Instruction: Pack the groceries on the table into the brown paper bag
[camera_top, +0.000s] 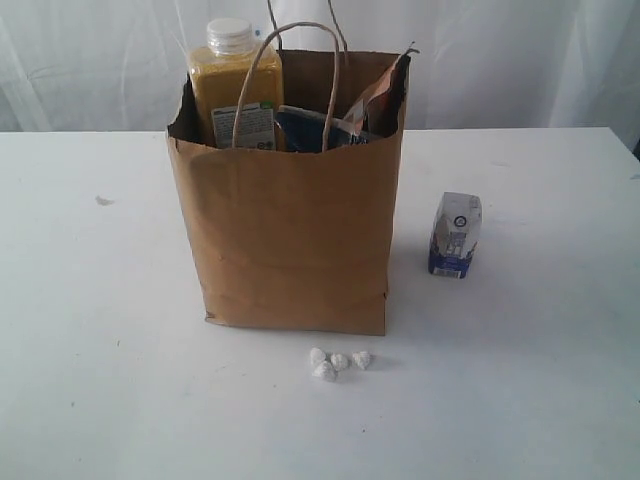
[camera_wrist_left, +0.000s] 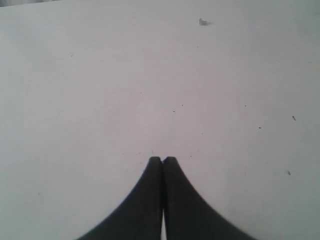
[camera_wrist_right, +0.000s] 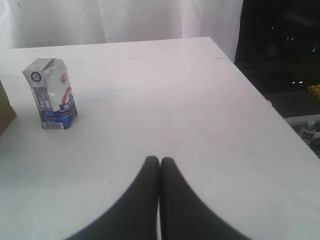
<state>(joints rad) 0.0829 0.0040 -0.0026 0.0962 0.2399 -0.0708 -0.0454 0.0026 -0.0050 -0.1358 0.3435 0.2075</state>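
Note:
The brown paper bag (camera_top: 290, 235) stands upright in the middle of the white table (camera_top: 90, 350). Inside it show the yellow-grain bottle (camera_top: 232, 85), a dark blue packet (camera_top: 312, 128) and the brown-red pouch (camera_top: 378, 95). The small blue-white carton (camera_top: 456, 234) (camera_wrist_right: 50, 94) stands on the table right of the bag. Several tiny white lumps (camera_top: 338, 363) lie just in front of the bag. The jar, can and noodle packet are hidden. My left gripper (camera_wrist_left: 162, 159) is shut over bare tabletop. My right gripper (camera_wrist_right: 159, 159) is shut, well short of the carton. Neither arm appears in the exterior view.
A small dark mark (camera_top: 103, 200) (camera_wrist_left: 203, 21) sits on the table left of the bag. The table's right edge (camera_wrist_right: 260, 92) drops off to a dark area. White curtain (camera_top: 500, 60) hangs behind the table.

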